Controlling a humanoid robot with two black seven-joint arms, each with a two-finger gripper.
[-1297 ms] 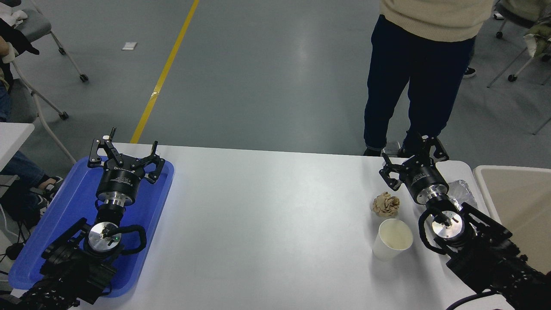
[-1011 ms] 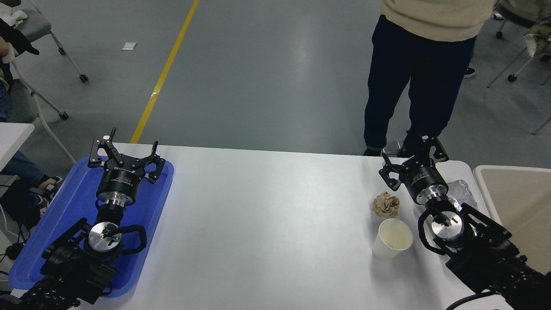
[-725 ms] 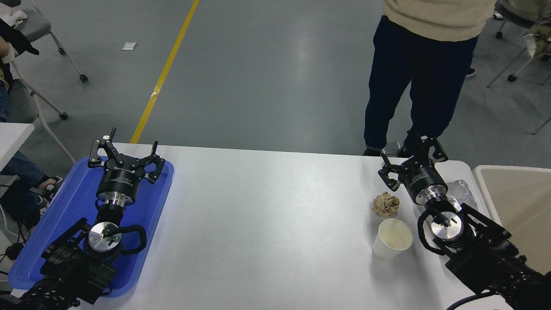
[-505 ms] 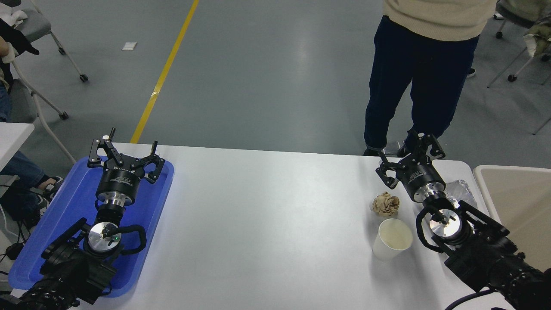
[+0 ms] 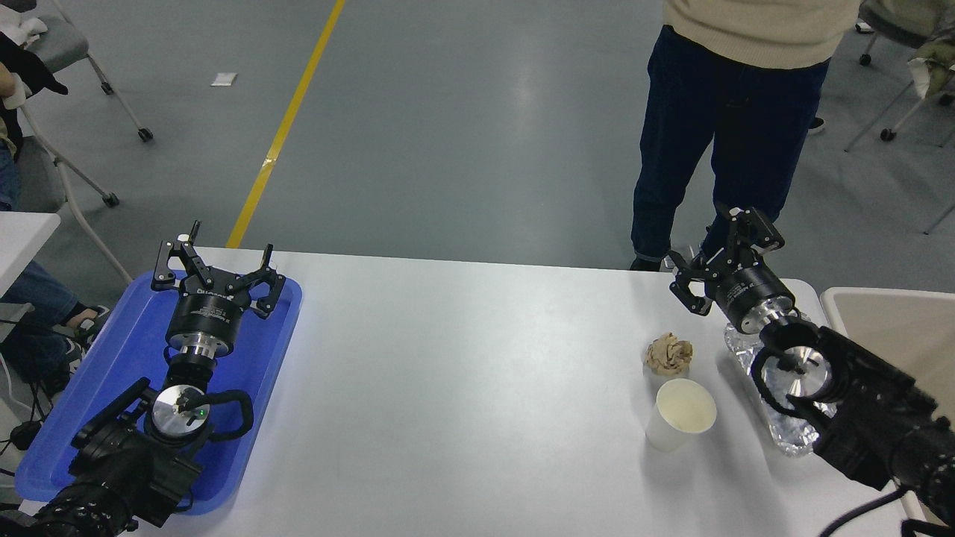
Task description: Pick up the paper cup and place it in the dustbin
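On the white table (image 5: 462, 373), at about four o'clock from its centre, I log one paper cup (image 5: 680, 415): white, upright, cream inside showing, nothing gripping it. Just beyond the cup, at its twelve o'clock and close to it, sits a crumpled brown paper ball (image 5: 668, 354). At the cup's three o'clock lies a crinkled foil tray (image 5: 783, 432), partly covered by my right arm.

Right gripper (image 5: 721, 253): raised near the table's far edge, at about one o'clock from the cup and well apart from it. Fingers spread wide, nothing between them. The arm runs in from the lower right corner, passing over the foil tray.

Dustbin (image 5: 888, 328): beige, pale rim, standing at the right edge of my view at three o'clock from the table's centre, beside the table's right end. My right arm hides part of it.

Left gripper (image 5: 216, 261): parked at nine o'clock over a flat blue tray (image 5: 112, 373), fingers spread open, holding nothing.

At one o'clock, past the far edge of the table, a person (image 5: 716, 119) stands in dark trousers and a cream top. A yellow line (image 5: 287, 123) runs across the grey floor at eleven o'clock.
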